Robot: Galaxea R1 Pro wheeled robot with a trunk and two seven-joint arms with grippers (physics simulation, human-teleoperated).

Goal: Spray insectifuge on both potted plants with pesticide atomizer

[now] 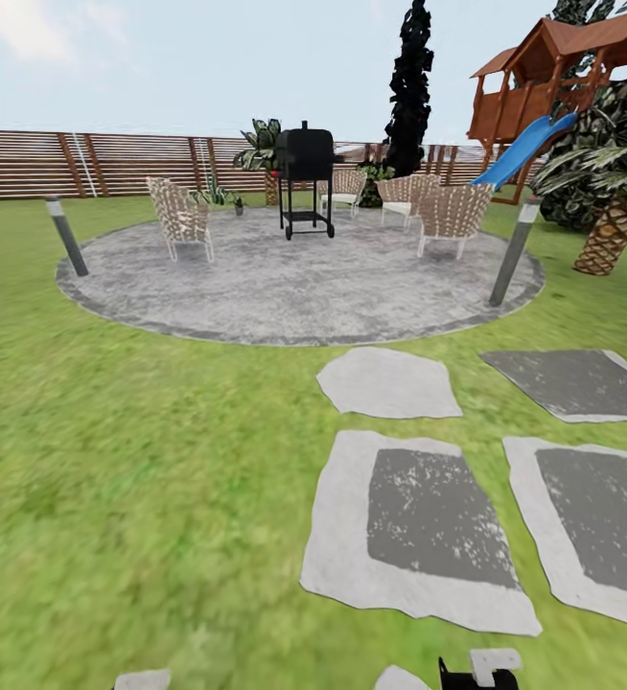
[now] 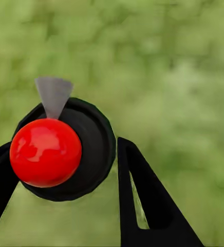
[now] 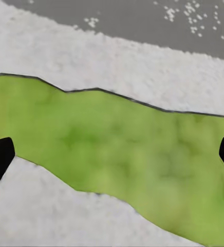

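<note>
The left end effector (image 2: 66, 170) is clamped around the red-capped atomizer (image 2: 46, 152) over lawn, the right end effector (image 3: 112, 159) spread apart and empty above paving slabs (image 3: 91, 56), while a small potted plant (image 1: 239, 204) sits far ahead beyond the circular patio (image 1: 294, 287).

Even, bright daylight is rendered across the head view beneath a pale hazy sky (image 1: 160, 57); almost no cast shadows are seen under the chairs (image 1: 181, 218) or the black grill (image 1: 305, 177); the lawn (image 1: 112, 460) is smeared into soft blotches toward the lower edge, and the fence (image 1: 26, 163) is shown with slight jagged aliasing; the bollards (image 1: 513, 251) are tilted outward by wide-angle distortion. In the left wrist view the grass backdrop is heavily blurred, while a glossy highlight is carried on the red ball (image 2: 45, 152). In the right wrist view the stone slabs (image 3: 117, 67) are rendered bright, flat and coarse-grained; the grass is blurred.
</note>
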